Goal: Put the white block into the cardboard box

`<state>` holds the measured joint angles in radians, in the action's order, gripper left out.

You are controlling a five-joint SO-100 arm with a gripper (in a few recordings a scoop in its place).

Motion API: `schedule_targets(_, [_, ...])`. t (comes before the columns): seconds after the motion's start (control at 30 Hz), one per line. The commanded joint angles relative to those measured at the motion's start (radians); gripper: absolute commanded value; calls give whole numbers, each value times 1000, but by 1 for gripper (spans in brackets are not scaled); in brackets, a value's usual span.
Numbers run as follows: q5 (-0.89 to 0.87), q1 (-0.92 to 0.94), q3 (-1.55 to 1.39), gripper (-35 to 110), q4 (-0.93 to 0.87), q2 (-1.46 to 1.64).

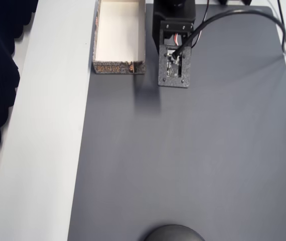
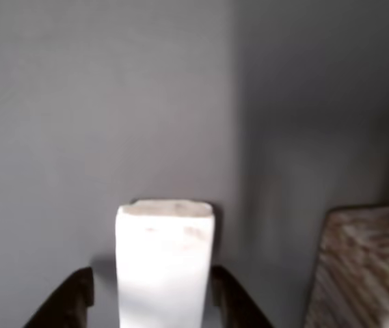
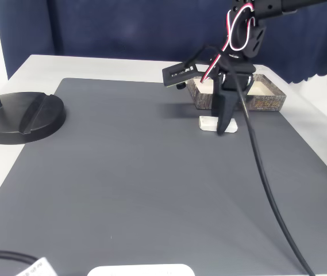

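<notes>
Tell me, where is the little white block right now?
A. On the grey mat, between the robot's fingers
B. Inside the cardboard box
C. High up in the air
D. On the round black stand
A. In the fixed view the white block lies on the grey mat in front of the cardboard box, and the wrist view shows it between the two dark fingers of the gripper.

My work surface is a dark grey mat (image 3: 140, 172) laid on a white bench (image 1: 42, 150). A dark blue curtain (image 3: 123, 29) hangs behind it, across the top of the fixed view. A black round stand base (image 3: 19, 118) sits at the mat's left edge.
</notes>
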<state>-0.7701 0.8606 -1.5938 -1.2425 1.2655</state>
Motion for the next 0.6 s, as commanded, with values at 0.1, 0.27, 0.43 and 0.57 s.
schedule_targets(0.1, [-9, -9, 63, 23, 11, 5])
schedule_targets(0.27, [2, -6, 55, 20, 9, 2])
schedule_targets(0.43, [3, -5, 55, 17, 9, 2])
schedule_targets(0.57, [6, -5, 48, 15, 9, -2])
